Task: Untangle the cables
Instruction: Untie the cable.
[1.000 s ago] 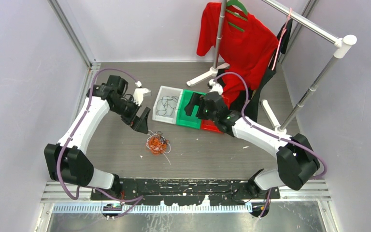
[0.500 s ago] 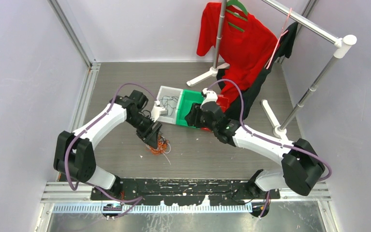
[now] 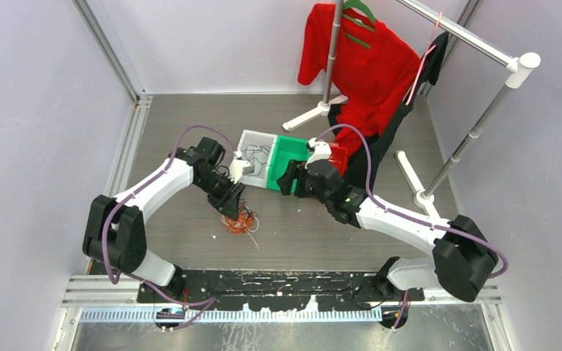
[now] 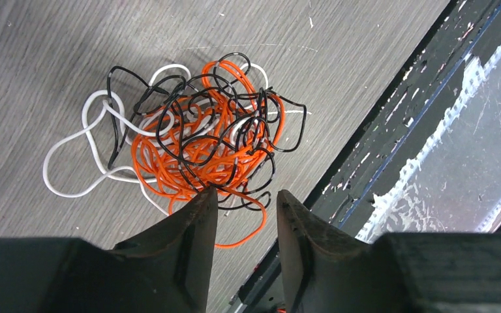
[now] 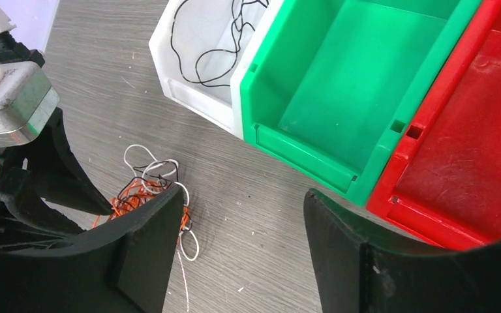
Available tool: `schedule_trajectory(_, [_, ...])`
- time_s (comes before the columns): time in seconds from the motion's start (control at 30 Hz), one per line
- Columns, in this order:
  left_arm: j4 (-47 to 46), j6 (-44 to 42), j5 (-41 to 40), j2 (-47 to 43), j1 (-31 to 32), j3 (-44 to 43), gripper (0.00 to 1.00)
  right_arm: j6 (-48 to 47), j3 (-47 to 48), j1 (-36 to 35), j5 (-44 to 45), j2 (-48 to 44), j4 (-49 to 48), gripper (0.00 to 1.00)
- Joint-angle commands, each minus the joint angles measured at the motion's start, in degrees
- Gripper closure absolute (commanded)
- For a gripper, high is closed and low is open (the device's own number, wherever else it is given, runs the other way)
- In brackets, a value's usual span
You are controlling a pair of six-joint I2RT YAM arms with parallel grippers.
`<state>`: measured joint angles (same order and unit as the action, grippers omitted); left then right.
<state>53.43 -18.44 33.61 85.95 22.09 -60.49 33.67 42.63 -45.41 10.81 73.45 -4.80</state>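
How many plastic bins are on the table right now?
3, side by side beyond the cables: white bin on the left, green bin in the middle, red bin on the right. No others seem hidden.

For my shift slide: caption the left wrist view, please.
Left gripper, jaws partly open, poised at the edge of tangled orange, black and white cables on the grey table.

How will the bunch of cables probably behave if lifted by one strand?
The cables are thin with loose loops, so they would probably hang floppy. Orange, black and white strands cross many times, so the whole bunch likely rises together. It looks light; a push may slide it on the table.
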Motion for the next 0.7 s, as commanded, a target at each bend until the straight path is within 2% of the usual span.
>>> schedule_trajectory(0.0, [-2.39,-0.09,0.72,-0.15,0.53,0.52,0.60,-0.03,1.13,-0.55,0.42,-1.96,-2.83,0.26])
schedule_trajectory(0.1, [-2.01,-0.14,-0.07,0.06,0.77,0.19,0.66,-0.72,0.69,-0.62,0.80,-2.38,-2.74,0.27])
schedule_trajectory(0.3, [2.91,-1.99,-3.58,0.51,0.77,-3.33,0.99,-1.79,-0.09,-0.65,1.04,-3.99,-4.01,0.31])
schedule_trajectory(0.53, [13.24,-3.00,-5.00,-4.27,0.77,-11.22,1.00,-8.35,-2.75,-1.87,-2.14,-3.47,-14.13,0.20])
schedule_trajectory(0.67, [15.99,-3.69,-3.89,-5.71,0.77,-12.49,0.98,-10.69,-1.98,-2.90,-5.30,0.71,-18.77,0.15])
